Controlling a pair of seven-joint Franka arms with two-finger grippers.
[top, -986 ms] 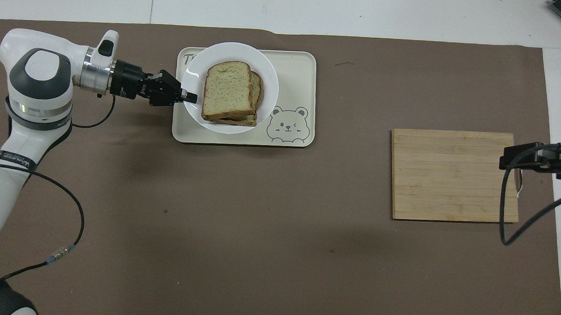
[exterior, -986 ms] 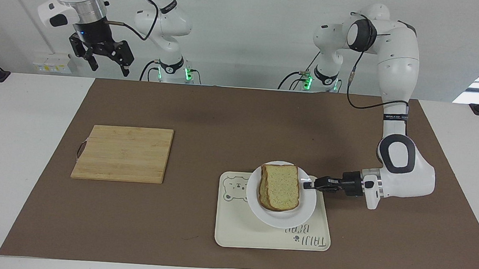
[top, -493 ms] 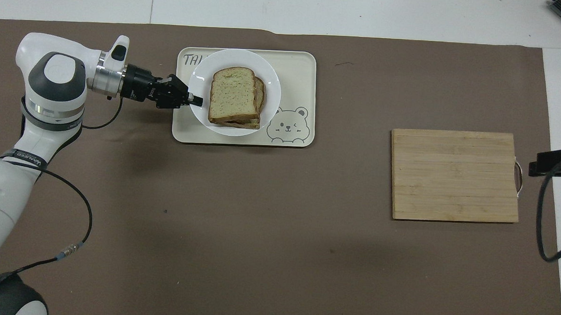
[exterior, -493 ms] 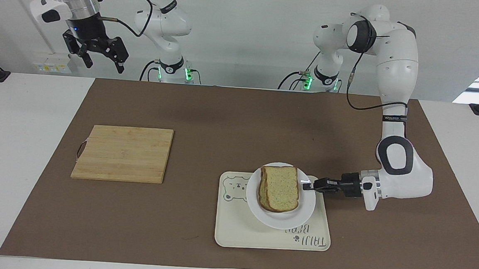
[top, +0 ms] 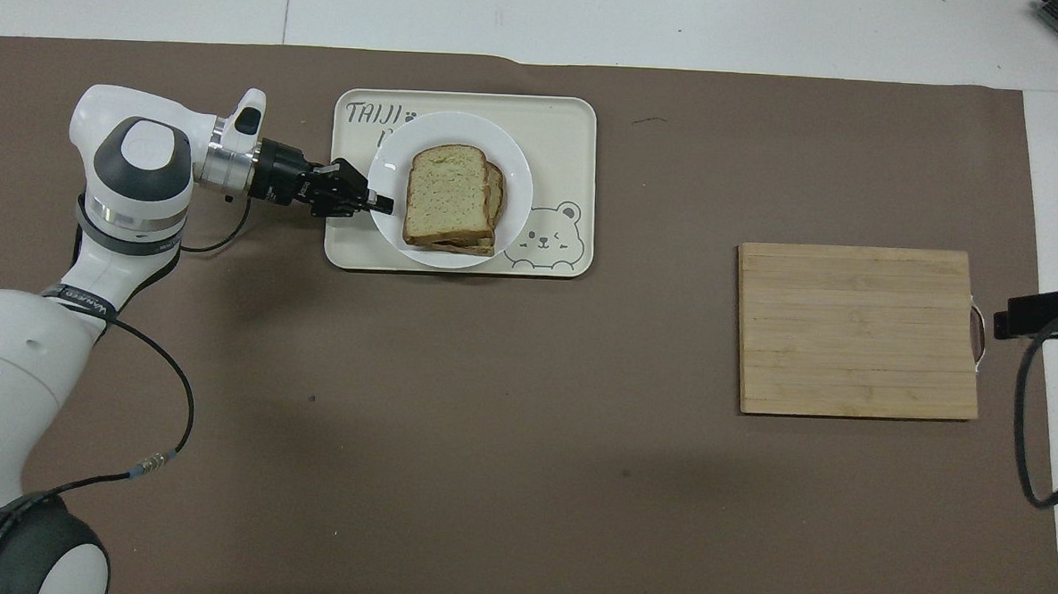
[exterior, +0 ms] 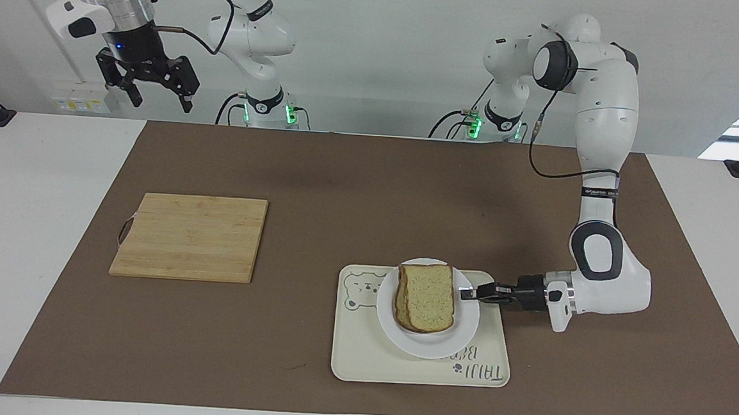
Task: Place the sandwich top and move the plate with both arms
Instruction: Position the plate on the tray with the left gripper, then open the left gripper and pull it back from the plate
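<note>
The sandwich top (exterior: 427, 294) lies on a stacked sandwich on the white plate (exterior: 428, 347). The plate sits over the cream tray (exterior: 366, 361); I cannot tell whether it touches the tray. My left gripper (exterior: 465, 294) is level and shut on the plate's rim at the left arm's end. In the overhead view the gripper (top: 386, 205) grips the plate (top: 517, 167) beside the sandwich top (top: 447, 191). My right gripper (exterior: 161, 100) is open and empty, held high past the right arm's end of the mat. Its tip shows at the overhead view's edge (top: 1042, 310).
A wooden cutting board (exterior: 191, 235) lies bare toward the right arm's end of the brown mat; it also shows in the overhead view (top: 858, 329). The bear-print tray (top: 572, 120) lies farther from the robots than the board.
My left gripper has brought the plate with the sandwich down toward the tray. My right gripper now holds still just past the cutting board's edge.
</note>
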